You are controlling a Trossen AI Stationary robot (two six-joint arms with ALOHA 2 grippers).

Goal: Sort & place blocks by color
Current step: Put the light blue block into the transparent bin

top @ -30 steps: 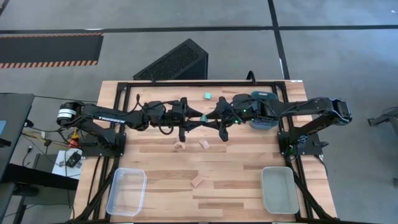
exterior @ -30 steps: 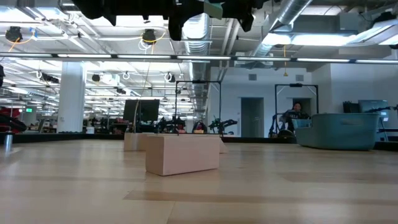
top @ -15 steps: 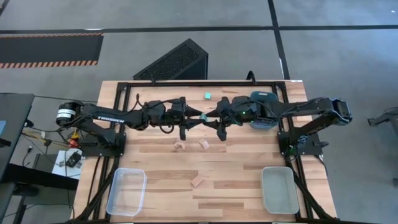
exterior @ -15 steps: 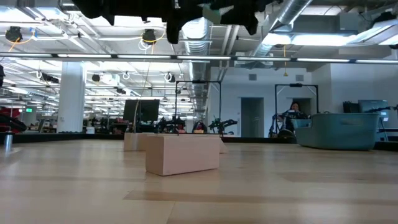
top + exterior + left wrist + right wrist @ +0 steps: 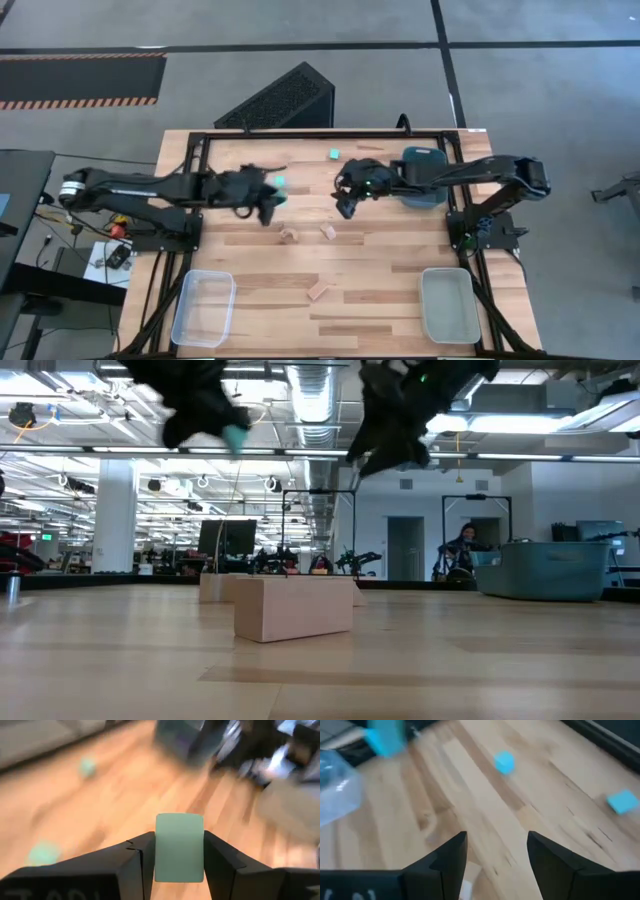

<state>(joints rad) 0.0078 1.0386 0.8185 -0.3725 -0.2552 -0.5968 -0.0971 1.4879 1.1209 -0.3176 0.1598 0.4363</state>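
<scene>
My left gripper [image 5: 274, 192] hangs over the table's left-middle, shut on a teal cube [image 5: 179, 847], which also shows in the low view as the teal cube [image 5: 236, 437]. My right gripper [image 5: 345, 203] stands open above the middle of the table, its fingers [image 5: 451, 857] apart with nothing between them. Another teal cube [image 5: 334, 155] lies flat near the far edge, and a further one [image 5: 623, 801] shows in the right wrist view. Three pale wood pieces [image 5: 290, 235] [image 5: 327, 231] [image 5: 319, 291] lie flat on the table. No dark blue bars show. My left gripper pinches the teal cube between its two fingers, one on each of two opposite side faces [image 5: 159, 851]. The fingers come at it from the table's left. The cube is lifted clear of the table and sticks out a little past the fingertips.
A clear tray [image 5: 204, 307] sits at the near left and a grey tray [image 5: 450, 304] at the near right. A dark teal tray [image 5: 424, 172] stands under my right arm near the far right. A wood block [image 5: 293, 607] lies close to the low camera.
The two grippers stood tip to tip over the middle of the table and have parted. My left gripper has drawn back fast toward the table's left edge, carrying the teal cube. My right gripper has come down closer to the table.
</scene>
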